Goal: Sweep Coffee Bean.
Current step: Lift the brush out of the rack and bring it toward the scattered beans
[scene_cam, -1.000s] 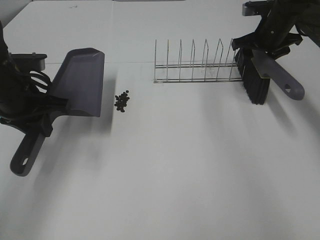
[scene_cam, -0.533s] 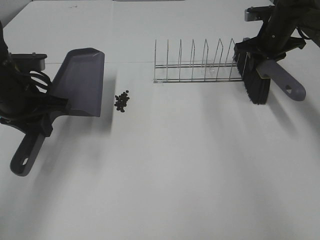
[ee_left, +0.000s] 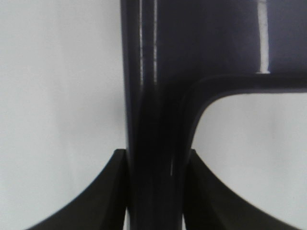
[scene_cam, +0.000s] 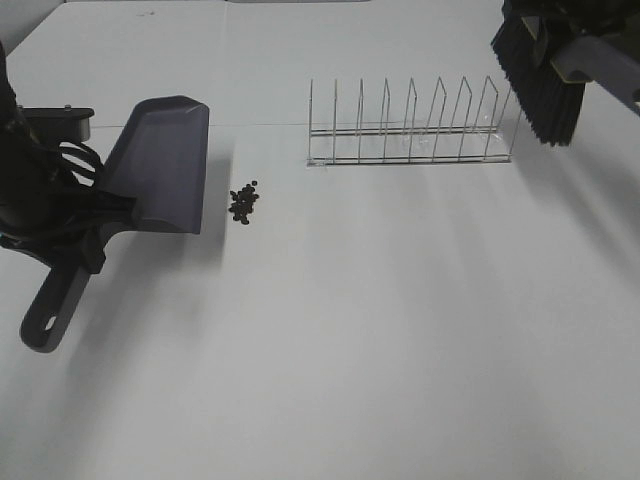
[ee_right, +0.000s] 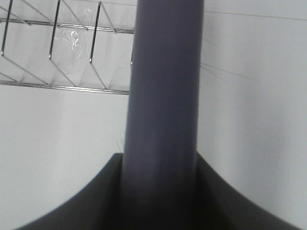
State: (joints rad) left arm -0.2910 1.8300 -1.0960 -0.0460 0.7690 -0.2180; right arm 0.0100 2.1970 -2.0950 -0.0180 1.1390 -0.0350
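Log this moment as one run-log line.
left gripper shut on dustpan | right gripper shut on brush | brush aloft by rack right end | coffee beans unswept, just off dustpan lip

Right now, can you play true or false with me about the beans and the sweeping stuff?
1. The coffee beans lie on the table next to the dustpan. True.
2. The brush is touching the beans. False: it is far off, past the far end of the wire rack.
3. The left tool is shut on the dustpan's handle. True.
4. The beans are inside the dustpan. False: they sit on the table just outside its front edge.
5. The right tool grips the brush's handle. True.
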